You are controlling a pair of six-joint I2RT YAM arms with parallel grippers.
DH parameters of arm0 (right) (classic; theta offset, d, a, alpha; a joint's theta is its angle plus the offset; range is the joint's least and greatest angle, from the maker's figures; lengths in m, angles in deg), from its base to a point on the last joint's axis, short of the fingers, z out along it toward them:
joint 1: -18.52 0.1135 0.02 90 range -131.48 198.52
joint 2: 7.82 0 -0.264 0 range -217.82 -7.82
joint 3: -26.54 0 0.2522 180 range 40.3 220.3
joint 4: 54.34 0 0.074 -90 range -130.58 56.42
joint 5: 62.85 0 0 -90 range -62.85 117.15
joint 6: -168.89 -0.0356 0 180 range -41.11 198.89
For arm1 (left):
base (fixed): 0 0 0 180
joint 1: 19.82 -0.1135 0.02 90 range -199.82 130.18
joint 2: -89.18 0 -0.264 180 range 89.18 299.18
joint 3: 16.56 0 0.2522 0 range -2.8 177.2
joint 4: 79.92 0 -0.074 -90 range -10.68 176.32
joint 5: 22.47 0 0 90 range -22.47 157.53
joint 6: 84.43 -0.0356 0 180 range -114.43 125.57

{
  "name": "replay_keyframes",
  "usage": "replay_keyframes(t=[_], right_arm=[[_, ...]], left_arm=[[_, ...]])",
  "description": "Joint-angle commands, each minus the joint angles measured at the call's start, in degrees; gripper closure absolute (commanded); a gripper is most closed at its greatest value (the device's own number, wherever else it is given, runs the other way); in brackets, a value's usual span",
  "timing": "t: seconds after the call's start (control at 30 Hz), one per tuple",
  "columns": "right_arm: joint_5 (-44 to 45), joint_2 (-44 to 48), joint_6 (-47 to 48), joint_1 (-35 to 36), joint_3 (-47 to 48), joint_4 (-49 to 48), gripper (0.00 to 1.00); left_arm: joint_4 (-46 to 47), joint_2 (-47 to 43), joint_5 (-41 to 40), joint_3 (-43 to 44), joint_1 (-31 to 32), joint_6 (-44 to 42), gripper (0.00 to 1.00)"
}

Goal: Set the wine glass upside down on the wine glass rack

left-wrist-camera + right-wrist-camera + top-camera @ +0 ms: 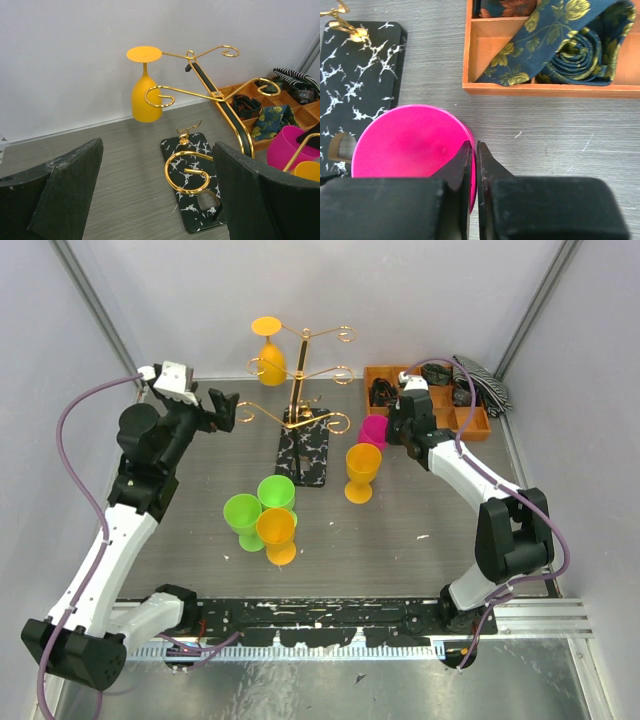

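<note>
On pink wine glass [405, 145] rim, right fingers [491, 167]

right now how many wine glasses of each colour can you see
orange glasses: 3
green glasses: 2
pink glass: 1
total: 6

Cannot see pink glass's [410, 140] near part under right fingers [460, 167], tray [530, 89] past right edge, rack base [360, 75] past left edge.
</note>
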Motion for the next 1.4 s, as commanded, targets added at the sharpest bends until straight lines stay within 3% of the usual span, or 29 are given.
replay_keyframes(t=[0.0, 0.37, 0.6, 0.73, 0.83, 1.17, 1.37], right_arm=[[5.46, 4.19, 1.69, -0.03, 1.4, 0.43, 0.98], [21.24, 17.45, 4.81, -0.12, 1.23, 10.17, 0.99], [21.69, 27.29, 8.88, -0.12, 5.99, 10.68, 1.0], [19.04, 31.96, 12.63, -0.11, 5.65, 4.11, 1.0], [14.73, 34.76, 14.0, -0.11, 4.62, -2.23, 1.0], [4.32, 32.75, 12.56, 0.98, 1.24, -24.05, 1.0], [9.12, 29.21, 21.01, 10.99, -1.37, -37.71, 0.99]], left_arm=[[-2.0, -1.9, 0.1, 3.03, 0.33, 0.35, 0.04], [-6.34, -0.41, 0.21, 6.81, 0.35, 6.66, 0.04], [-10.94, 1.22, -0.55, 13.31, 0.33, 12.44, 0.05], [-19.32, 4.19, -1.76, 20.91, 0.32, 17.45, 0.08], [-19.92, 5.28, -0.33, 22.39, 0.35, 20.41, 0.08], [-8.84, 6.04, 6.37, 19.53, 0.32, 37.94, 0.07], [-3.7, 5.65, 4.45, 17.41, 0.29, 51.87, 0.05]])
